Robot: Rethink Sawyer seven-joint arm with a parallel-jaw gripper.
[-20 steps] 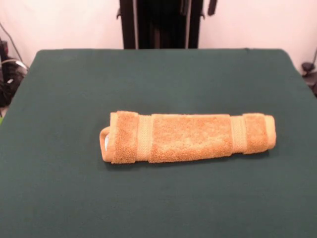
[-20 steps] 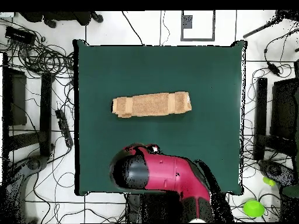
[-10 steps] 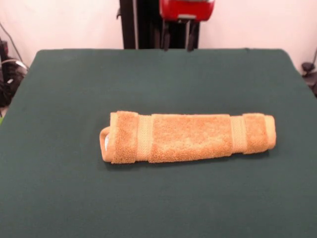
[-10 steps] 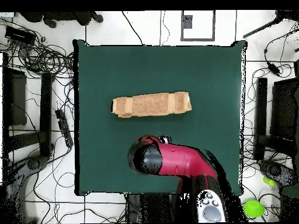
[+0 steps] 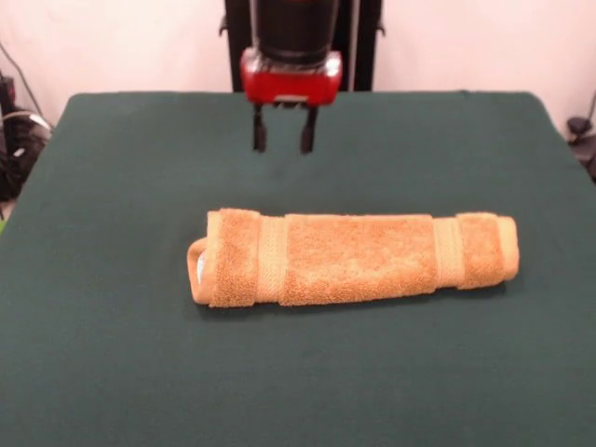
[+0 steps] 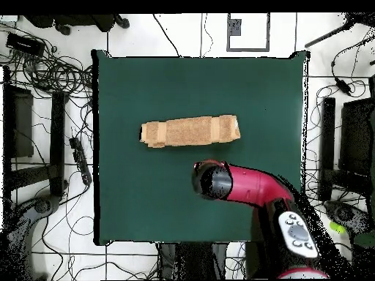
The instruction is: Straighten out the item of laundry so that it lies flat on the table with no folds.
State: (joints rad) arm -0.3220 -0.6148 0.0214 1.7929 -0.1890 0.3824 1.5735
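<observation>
The golden-orange towel [image 5: 358, 257] lies folded into a long narrow strip across the middle of the dark green table [image 5: 112, 168]. Pale woven bands cross it near both ends, and a small loop with a bit of white shows at its left end in the front view. It also shows in the overhead view [image 6: 190, 131]. My gripper [image 5: 280, 140] hangs above the table behind the towel's left part, its two dark fingers apart and empty. In the overhead view the red and black arm [image 6: 242, 184] covers the gripper, a little below the towel.
Cables and dark equipment [image 6: 44, 73] lie on the floor around the table. The black pedestal [image 5: 298, 37] stands at the table's far side in the front view. A green ball [image 6: 318, 261] lies on the floor by the robot's base.
The arm has swung out over the table and come down toward the towel; the gripper now shows fully in the front view. The towel has not moved.
</observation>
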